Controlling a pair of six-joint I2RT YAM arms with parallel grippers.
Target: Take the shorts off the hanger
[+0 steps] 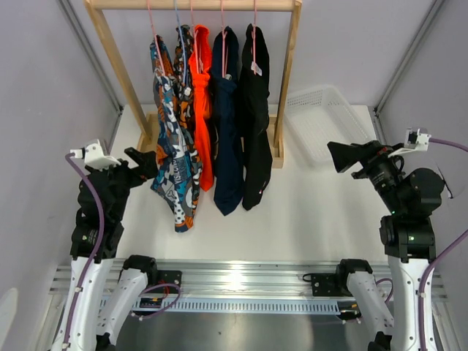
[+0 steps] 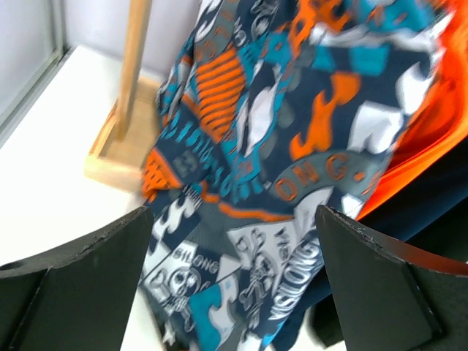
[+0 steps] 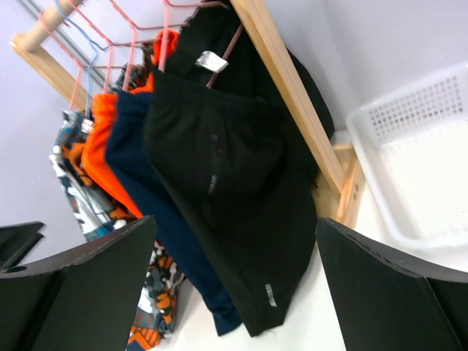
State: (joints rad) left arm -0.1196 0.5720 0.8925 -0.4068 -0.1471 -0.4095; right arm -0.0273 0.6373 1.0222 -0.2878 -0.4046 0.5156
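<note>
Five shorts hang on four pink hangers (image 1: 223, 29) and one blue one from a wooden rack (image 1: 287, 88). From left to right they are graphic print (image 1: 174, 157), camouflage (image 1: 184, 58), orange (image 1: 201, 110), navy (image 1: 227, 139) and black (image 1: 256, 124). My left gripper (image 1: 144, 162) is open at the left edge of the graphic print shorts (image 2: 292, 146), which fill the space in front of its jaws (image 2: 234, 292). My right gripper (image 1: 340, 157) is open and empty, right of the rack. It faces the black shorts (image 3: 234, 183) from a distance (image 3: 234, 292).
A white mesh basket (image 1: 329, 110) lies on the table right of the rack, also in the right wrist view (image 3: 417, 153). The rack's wooden foot and post (image 2: 124, 124) stand left of the graphic print shorts. Grey walls close in both sides.
</note>
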